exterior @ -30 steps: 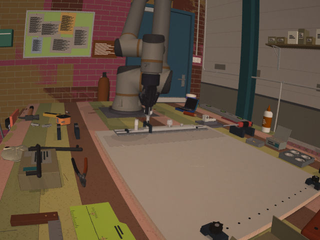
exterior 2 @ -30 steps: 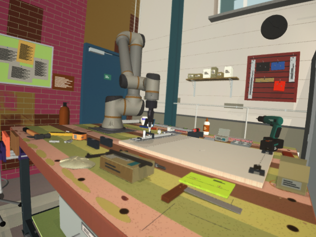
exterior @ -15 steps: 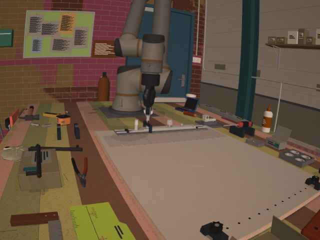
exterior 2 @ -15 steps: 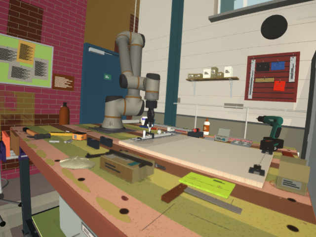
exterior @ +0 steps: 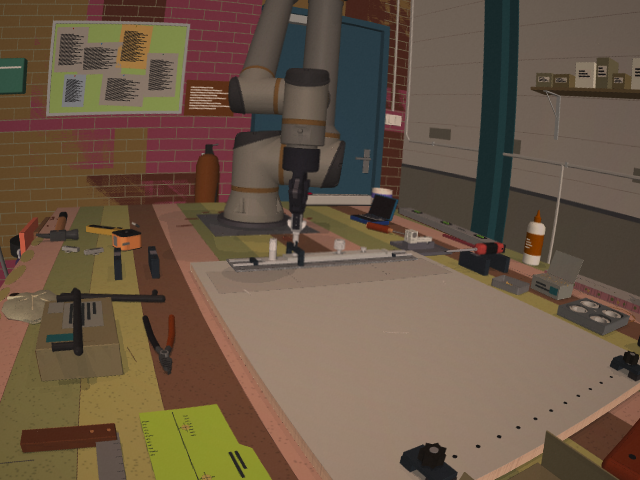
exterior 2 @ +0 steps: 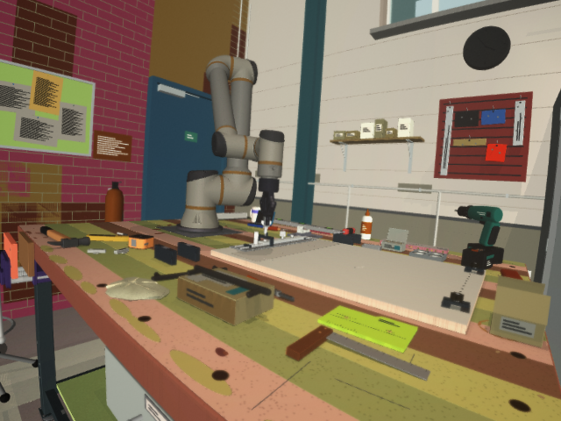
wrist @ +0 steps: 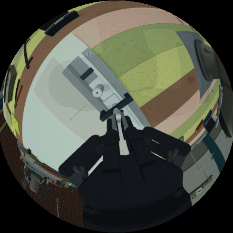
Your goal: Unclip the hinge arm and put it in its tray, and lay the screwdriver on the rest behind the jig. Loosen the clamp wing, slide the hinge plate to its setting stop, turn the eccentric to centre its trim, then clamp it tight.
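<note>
My gripper [exterior: 295,231] [exterior 2: 265,225] [wrist: 118,113] points straight down over the jig rail [exterior: 320,257] at the back edge of the board, and it is closed on the clamp wing [exterior: 295,235] [wrist: 117,118], a thin white upright tab standing on the hinge plate. A black cross piece [wrist: 115,106] lies across the rail just under the fingertips. The round white eccentric knob [exterior: 272,248] [wrist: 97,90] stands on the plate a little to the left along the rail. The screwdriver [exterior: 475,249], with a red handle, lies on the black rest to the right of the rail.
The large grey board [exterior: 413,351] fills the middle of the bench, with black knobs [exterior: 429,457] near its front edge. Pliers [exterior: 160,341], a box [exterior: 77,336] and hand tools lie on the left. Trays [exterior: 592,315] and a glue bottle [exterior: 534,240] stand on the right.
</note>
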`<state>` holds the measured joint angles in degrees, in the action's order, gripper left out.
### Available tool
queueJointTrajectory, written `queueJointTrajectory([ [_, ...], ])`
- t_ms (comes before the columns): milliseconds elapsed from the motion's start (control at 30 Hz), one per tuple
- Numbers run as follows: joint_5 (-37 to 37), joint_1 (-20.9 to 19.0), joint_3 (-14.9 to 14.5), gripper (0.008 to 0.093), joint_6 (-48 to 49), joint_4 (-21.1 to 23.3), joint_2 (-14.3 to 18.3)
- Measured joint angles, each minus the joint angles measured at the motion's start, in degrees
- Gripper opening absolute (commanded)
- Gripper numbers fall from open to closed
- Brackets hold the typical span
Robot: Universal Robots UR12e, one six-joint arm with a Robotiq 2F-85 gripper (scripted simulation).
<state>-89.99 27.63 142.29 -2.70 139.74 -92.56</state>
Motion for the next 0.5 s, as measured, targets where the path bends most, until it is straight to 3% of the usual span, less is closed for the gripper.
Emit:
queueJointTrajectory([
  [500,0.0,0.0,0.0,0.008,0.33,0.0,0.0],
])
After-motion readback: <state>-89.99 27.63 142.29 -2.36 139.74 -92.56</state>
